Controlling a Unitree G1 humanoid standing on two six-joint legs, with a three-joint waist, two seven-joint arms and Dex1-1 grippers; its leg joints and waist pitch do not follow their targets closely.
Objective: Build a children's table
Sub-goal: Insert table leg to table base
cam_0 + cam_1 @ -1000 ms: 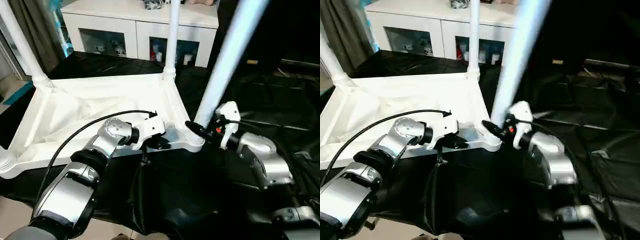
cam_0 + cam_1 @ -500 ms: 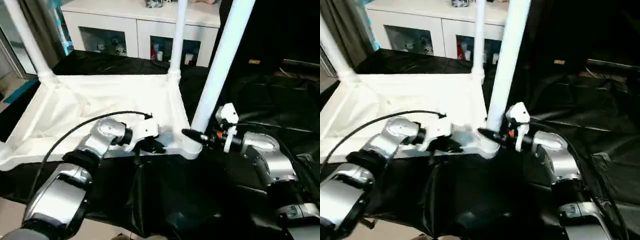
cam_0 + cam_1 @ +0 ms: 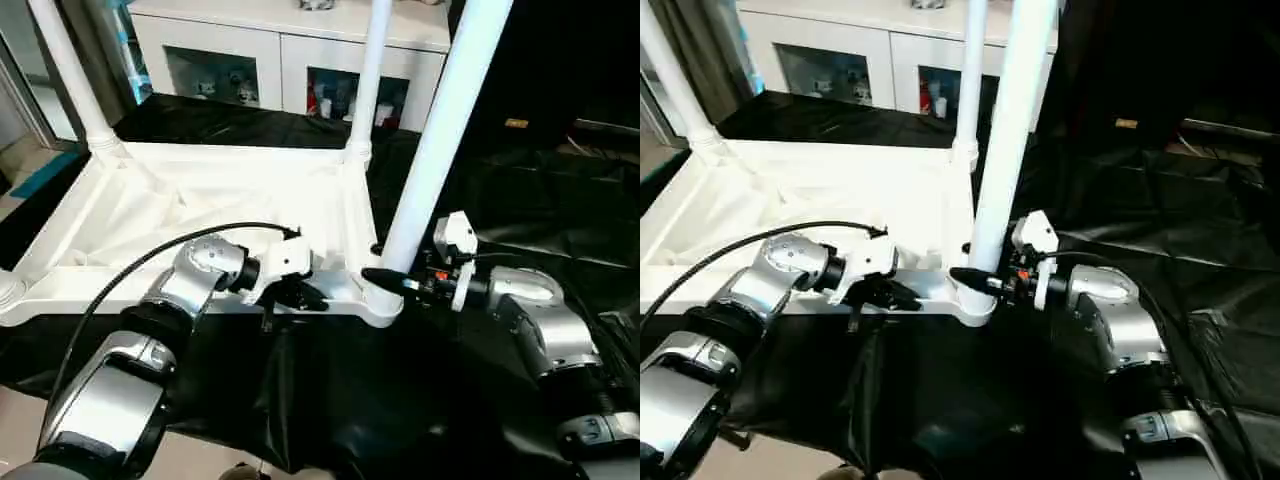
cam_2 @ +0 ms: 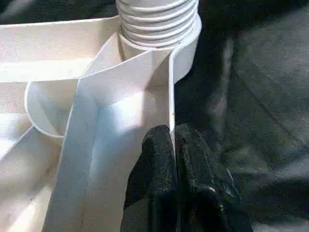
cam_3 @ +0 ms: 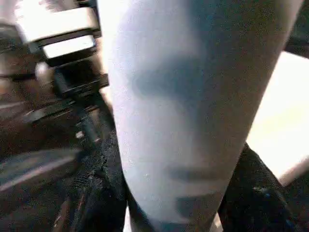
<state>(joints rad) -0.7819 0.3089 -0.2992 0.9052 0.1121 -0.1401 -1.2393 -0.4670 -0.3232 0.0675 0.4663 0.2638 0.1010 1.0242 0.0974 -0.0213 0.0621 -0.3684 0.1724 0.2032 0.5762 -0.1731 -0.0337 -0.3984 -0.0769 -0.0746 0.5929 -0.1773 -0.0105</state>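
Note:
The white table top [image 3: 200, 200] lies upside down on black cloth. Two legs stand in its far corners, one on the left [image 3: 70, 75] and one on the right [image 3: 368, 80]. A third leg [image 3: 440, 130] stands almost upright in the near right corner socket [image 3: 380, 302]. My right gripper [image 3: 388, 278] is shut on this leg just above the socket, and the leg [image 5: 193, 96] looms close between its fingers. My left gripper [image 3: 300, 295] is shut on the top's near rim, its fingers [image 4: 159, 164] pinching the thin wall. The leg's ribbed base [image 4: 157, 19] sits in the socket just beyond.
The near left corner socket [image 3: 8, 290] holds a leg. A white cabinet [image 3: 290, 50] with glass-fronted shelves stands behind the table. Crumpled black cloth [image 3: 520, 190] covers the surface to the right and front. A black cable [image 3: 150, 262] loops over my left forearm.
The leg in my right gripper has swung from a rightward tilt to nearly upright in the near right socket. The head camera has shifted. My left gripper keeps its hold on the rim.

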